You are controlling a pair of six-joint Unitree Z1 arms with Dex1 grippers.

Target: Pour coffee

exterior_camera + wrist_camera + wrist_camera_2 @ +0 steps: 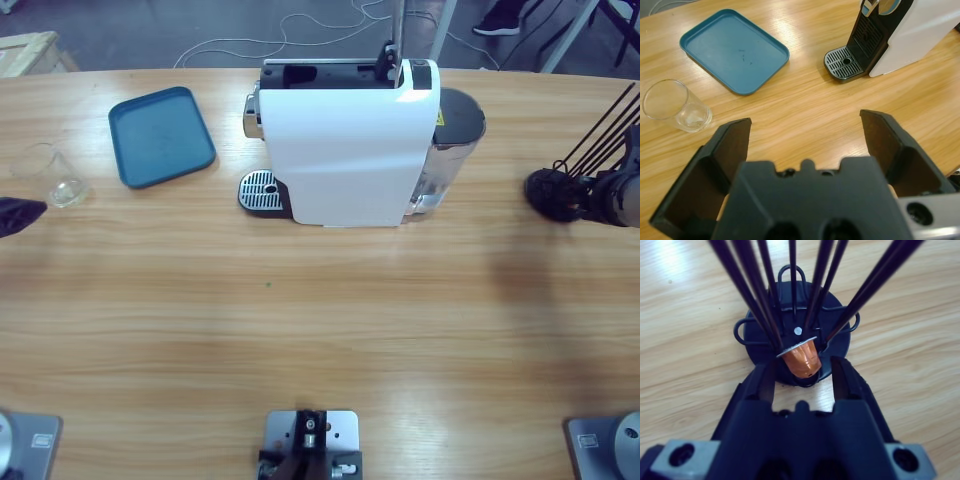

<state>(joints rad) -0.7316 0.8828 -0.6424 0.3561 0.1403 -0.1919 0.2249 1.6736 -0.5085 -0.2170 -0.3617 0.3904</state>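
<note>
- Right gripper (pixel 802 371): jaws narrowly parted, one on each side of an orange coffee capsule (pixel 801 359); whether the pads actually press it is hard to judge, the gap looks slightly wider than the capsule.
- Capsule sits low in a black wire capsule rack (pixel 795 325), foil lid tilted up toward the frame's top; the rack's thin rods fan up and out of the right wrist view, its round black base resting on the wooden table (pixel 685 340).
- High view: that rack (pixel 552 192) stands at the right edge of the frame, the right arm coming in beside it.
- Left gripper (pixel 805 135): jaws spread wide, nothing between them, hovering over bare tabletop.
- Just beyond its left-hand jaw, at centre left of the left wrist view, a small clear drinking glass (pixel 675 106) stands upright; no coffee visible in it.
- Blue tray (pixel 734 50) lies flat in the upper left, near the glass but apart from it.
- White coffee machine (pixel 900 35) in the upper right, its round drip grate (pixel 844 63) bare under the spout.
- High view: machine (pixel 345 150) at top centre, tray (pixel 160 135) left of it, glass (pixel 55 178) at far left.
</note>
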